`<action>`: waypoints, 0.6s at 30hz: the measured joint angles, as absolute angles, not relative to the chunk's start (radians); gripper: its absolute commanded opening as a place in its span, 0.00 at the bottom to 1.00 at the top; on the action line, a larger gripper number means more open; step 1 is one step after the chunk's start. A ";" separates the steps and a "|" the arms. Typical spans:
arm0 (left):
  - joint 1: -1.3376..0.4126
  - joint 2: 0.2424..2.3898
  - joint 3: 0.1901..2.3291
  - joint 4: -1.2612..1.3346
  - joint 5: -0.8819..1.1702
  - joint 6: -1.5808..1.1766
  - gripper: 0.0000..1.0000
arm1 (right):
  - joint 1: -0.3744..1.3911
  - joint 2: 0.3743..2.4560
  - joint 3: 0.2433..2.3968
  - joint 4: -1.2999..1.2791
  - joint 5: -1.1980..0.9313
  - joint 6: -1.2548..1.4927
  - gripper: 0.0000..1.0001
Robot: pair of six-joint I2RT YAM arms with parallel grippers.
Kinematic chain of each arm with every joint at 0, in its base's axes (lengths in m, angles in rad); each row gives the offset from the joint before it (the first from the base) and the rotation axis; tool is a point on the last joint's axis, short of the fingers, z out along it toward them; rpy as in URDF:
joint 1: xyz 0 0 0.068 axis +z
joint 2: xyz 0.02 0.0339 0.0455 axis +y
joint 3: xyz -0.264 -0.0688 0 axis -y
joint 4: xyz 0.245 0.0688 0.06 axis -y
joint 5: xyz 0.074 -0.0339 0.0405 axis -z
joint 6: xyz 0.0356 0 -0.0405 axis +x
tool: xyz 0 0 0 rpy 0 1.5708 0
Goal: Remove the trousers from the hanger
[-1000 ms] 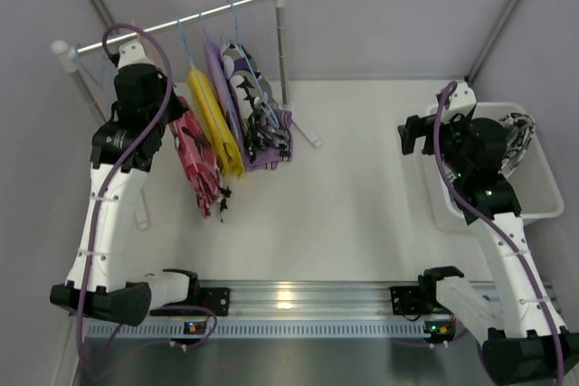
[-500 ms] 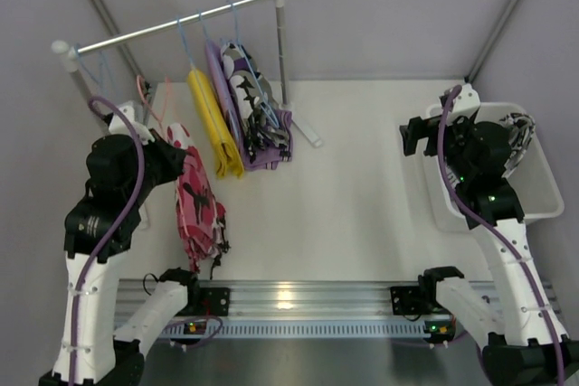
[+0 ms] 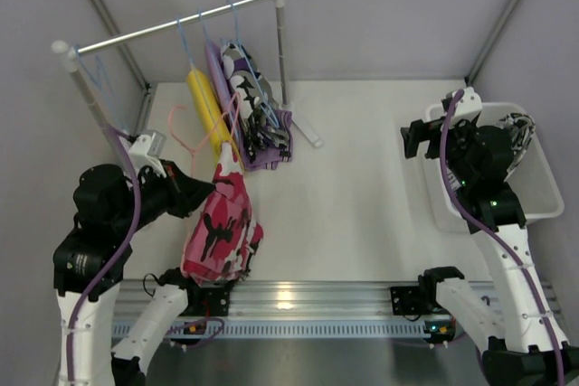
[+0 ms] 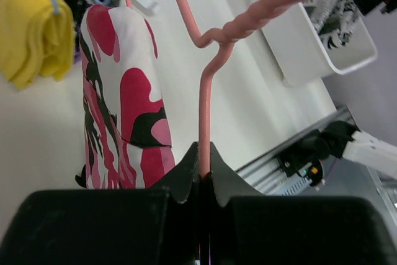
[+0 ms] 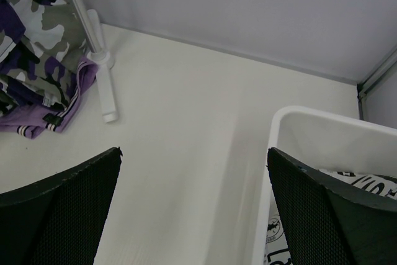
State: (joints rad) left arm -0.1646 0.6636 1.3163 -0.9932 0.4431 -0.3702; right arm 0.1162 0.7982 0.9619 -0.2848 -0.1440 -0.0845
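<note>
**Left arm.** The left gripper (image 4: pixel 203 167) is clamped on one straight run of a pink wire hanger (image 4: pixel 203 110). Its two black fingertips are pressed together, with only the wire between them. The wire rises straight out of the fingertips to a twisted neck, which runs up and away to the gripper's right. A pair of small red-pink camouflage trousers (image 4: pixel 118 103) of soft cloth, blotched black and white, is draped over the hanger. In the wrist view they hang just left of the fingertips; in the top view they hang just beyond the gripper, above the table's near edge (image 3: pixel 222 223).

**Beyond the left gripper.** A thin metal rail (image 3: pixel 172 24) on white posts stands well apart from the gripper, and the pink hanger is clear of it. On light blue wire hangers (image 3: pixel 185 38) the rail carries plain yellow trousers (image 3: pixel 206 106) and purple camouflage trousers (image 3: pixel 262 146).

**Right arm.** The right gripper (image 5: pixel 192 151) has its fingers spread wide and holds nothing. It is poised above the white table (image 5: pixel 186 110). A white plastic bin (image 5: pixel 310 134) lies just to its right and contains a black-and-white printed cloth (image 5: pixel 347 184). The purple camouflage trousers lie far to its left, at the foot of one rail post.
</note>
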 measured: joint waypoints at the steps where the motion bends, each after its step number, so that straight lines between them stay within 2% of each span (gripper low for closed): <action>1: -0.165 0.669 1.316 -0.997 0.484 -0.366 0.00 | 0.116 0.798 0.962 -0.285 -0.144 -0.084 0.99; 9: -0.165 0.765 1.317 -1.005 0.748 -0.320 0.00 | 0.116 0.784 0.962 -0.287 -0.140 -0.084 1.00; 15: -0.173 0.878 1.330 -0.995 0.846 -0.307 0.00 | 0.116 0.769 0.944 -0.287 -0.130 -0.082 1.00; 18: -0.236 0.952 1.357 -0.963 0.844 -0.324 0.00 | 0.116 0.768 0.936 -0.294 -0.121 -0.081 0.99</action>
State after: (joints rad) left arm -0.2359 0.9524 1.3571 -0.9630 0.8436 -0.3244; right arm 0.1162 0.7681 0.9356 -0.2935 -0.1207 -0.0814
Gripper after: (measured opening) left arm 0.046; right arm 0.993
